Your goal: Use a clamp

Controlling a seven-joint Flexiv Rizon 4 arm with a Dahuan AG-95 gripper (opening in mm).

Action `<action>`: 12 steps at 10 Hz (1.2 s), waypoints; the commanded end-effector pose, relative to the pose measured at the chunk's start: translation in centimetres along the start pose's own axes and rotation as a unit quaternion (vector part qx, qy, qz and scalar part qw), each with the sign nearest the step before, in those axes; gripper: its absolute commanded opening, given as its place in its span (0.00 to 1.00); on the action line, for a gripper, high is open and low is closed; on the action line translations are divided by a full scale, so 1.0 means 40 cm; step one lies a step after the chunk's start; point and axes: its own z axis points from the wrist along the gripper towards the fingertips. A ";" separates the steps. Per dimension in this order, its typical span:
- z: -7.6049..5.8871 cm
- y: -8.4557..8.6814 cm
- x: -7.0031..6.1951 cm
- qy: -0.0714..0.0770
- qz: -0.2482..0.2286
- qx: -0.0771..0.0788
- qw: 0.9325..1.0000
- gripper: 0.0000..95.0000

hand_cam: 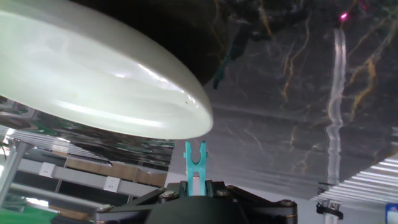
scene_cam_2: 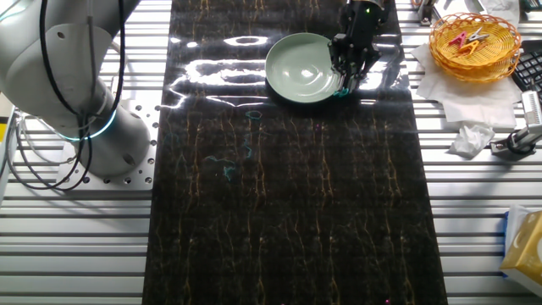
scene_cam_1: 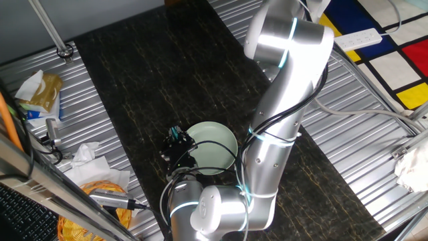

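Observation:
A pale green round plate lies on the dark marbled mat; it also shows in both fixed views and fills the upper left of the hand view. My black gripper stands at the plate's right rim, low over the mat. It is shut on the tiny teal clamp, whose two prongs point up toward the plate's edge, just below the rim without clearly touching. A bit of teal shows at the fingertips in the other fixed view. In one fixed view the gripper is at the plate's left side.
An orange wicker basket with coloured clips sits on white paper at the right. Crumpled tissue and a cable plug lie beside the mat. The arm's base stands at the left. Metal slatted table surrounds the mat.

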 end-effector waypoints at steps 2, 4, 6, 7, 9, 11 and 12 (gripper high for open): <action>0.015 -0.010 -0.021 -0.001 0.000 -0.009 1.000 0.00; -0.004 -0.017 -0.023 0.000 0.000 -0.011 1.000 0.00; -0.006 -0.018 -0.027 0.003 0.002 -0.010 1.000 0.00; -0.006 -0.018 -0.026 0.006 0.004 -0.008 1.000 0.00; -0.006 -0.018 -0.026 0.007 0.012 -0.007 1.000 0.00; -0.005 -0.020 -0.027 0.005 0.012 -0.007 1.000 0.00; -0.004 -0.021 -0.028 0.002 0.010 -0.009 1.000 0.00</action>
